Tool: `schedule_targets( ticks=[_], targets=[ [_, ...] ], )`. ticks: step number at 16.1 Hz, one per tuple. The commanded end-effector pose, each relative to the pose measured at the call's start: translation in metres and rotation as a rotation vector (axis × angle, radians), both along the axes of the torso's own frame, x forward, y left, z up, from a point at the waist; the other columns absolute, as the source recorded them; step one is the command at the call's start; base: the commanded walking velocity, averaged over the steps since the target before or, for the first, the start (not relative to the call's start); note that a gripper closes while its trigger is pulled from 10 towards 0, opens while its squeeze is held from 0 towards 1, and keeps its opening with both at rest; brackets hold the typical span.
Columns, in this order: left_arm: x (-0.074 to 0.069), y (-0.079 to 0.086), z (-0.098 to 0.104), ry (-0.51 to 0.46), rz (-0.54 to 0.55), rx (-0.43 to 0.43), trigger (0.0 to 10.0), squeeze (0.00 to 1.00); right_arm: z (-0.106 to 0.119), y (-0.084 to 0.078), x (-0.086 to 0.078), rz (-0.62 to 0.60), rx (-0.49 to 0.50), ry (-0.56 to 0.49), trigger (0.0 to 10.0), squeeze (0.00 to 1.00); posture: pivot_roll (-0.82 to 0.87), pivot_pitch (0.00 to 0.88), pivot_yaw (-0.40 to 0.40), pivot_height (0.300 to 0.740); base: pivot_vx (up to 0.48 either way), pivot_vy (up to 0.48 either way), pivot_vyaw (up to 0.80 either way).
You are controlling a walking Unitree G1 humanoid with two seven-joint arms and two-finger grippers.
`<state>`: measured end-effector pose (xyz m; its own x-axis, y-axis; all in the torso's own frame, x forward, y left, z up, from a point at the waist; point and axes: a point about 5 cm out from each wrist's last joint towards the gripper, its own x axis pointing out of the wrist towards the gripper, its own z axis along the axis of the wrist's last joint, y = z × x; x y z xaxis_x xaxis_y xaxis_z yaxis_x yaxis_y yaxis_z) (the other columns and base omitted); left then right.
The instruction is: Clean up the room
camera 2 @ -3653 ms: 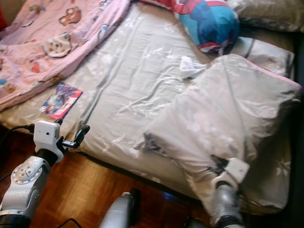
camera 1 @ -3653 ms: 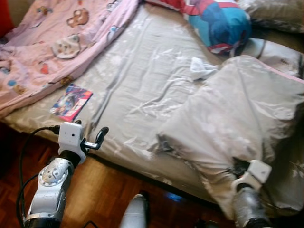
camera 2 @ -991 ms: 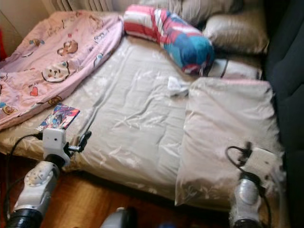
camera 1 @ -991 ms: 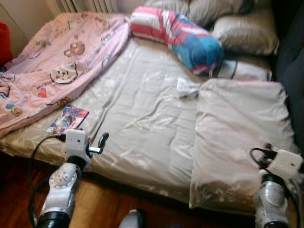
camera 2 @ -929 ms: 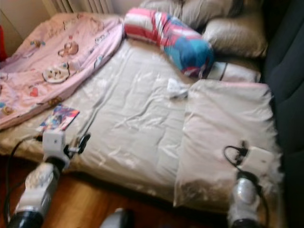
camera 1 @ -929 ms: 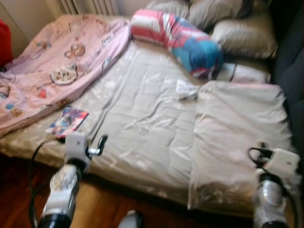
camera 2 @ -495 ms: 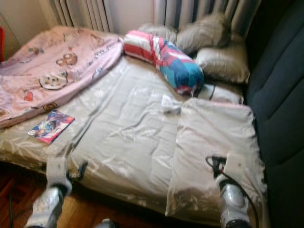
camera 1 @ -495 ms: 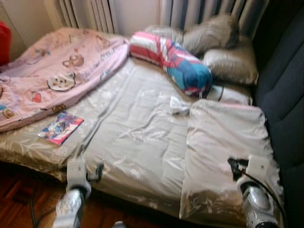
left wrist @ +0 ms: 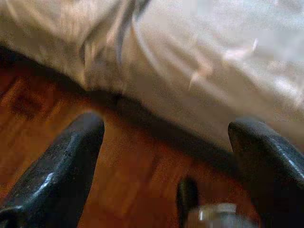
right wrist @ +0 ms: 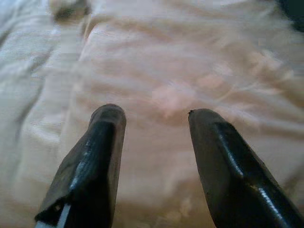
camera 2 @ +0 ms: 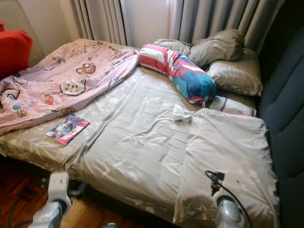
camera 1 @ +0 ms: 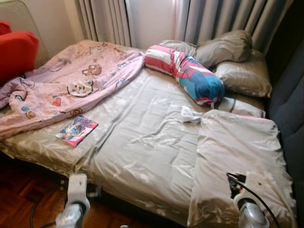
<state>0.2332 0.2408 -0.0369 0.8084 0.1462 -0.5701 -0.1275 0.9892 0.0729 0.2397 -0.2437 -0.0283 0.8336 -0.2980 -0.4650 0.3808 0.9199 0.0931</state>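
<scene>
- The folded beige duvet (camera 1: 240, 161) lies flat along the right side of the bed (camera 1: 142, 142), its fold near the pillows; judging by that, it has been set there as part of tidying.
- The right gripper (right wrist: 154, 156) hangs just above the duvet's near end, its fingers spread apart with nothing between them.
- The left gripper (left wrist: 166, 166) sits low by the bed's front edge over the wooden floor (left wrist: 52, 114), jaws wide and empty, apparently idle.
- Things left to tidy: a colourful book or comic (camera 1: 77, 130) near the front left edge, a crumpled white cloth (camera 1: 191, 114) mid-bed beside the duvet, and a pink bear-print blanket (camera 1: 71, 88) bunched across the left.
- A striped red-and-blue bolster (camera 1: 185, 73) leans against grey pillows (camera 1: 228, 52) at the head.
- The book's cover is too blurred to read; no other writing can be made out.
</scene>
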Motion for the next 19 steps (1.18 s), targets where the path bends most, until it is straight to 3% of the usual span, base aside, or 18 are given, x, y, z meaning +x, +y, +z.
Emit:
schedule_targets(
  ticks=[1,4,10,19],
  targets=[
    [-0.015,0.002,-0.012,0.090,0.031,0.000,10.0,0.00,0.011,-0.004,0.009,-0.025,0.001,-0.074,10.0,0.00,0.12,0.015,-0.014,0.705,0.000,0.000,0.00],
    [-0.042,-0.001,-0.030,0.206,0.060,-0.015,10.0,0.00,0.014,-0.006,0.014,-0.005,-0.023,-0.074,10.0,0.00,0.12,0.017,-0.016,0.705,0.000,0.000,0.00],
    [-0.051,0.000,-0.036,0.252,0.073,-0.026,10.0,0.00,0.013,0.007,0.018,0.023,0.000,-0.072,10.0,0.00,0.14,0.021,-0.022,0.705,0.000,0.000,0.00],
    [-0.057,0.006,-0.037,0.282,0.052,-0.006,10.0,0.00,0.012,0.010,0.018,0.028,-0.001,-0.070,10.0,0.00,0.14,0.002,-0.001,0.705,0.000,0.000,0.00]
  ],
)
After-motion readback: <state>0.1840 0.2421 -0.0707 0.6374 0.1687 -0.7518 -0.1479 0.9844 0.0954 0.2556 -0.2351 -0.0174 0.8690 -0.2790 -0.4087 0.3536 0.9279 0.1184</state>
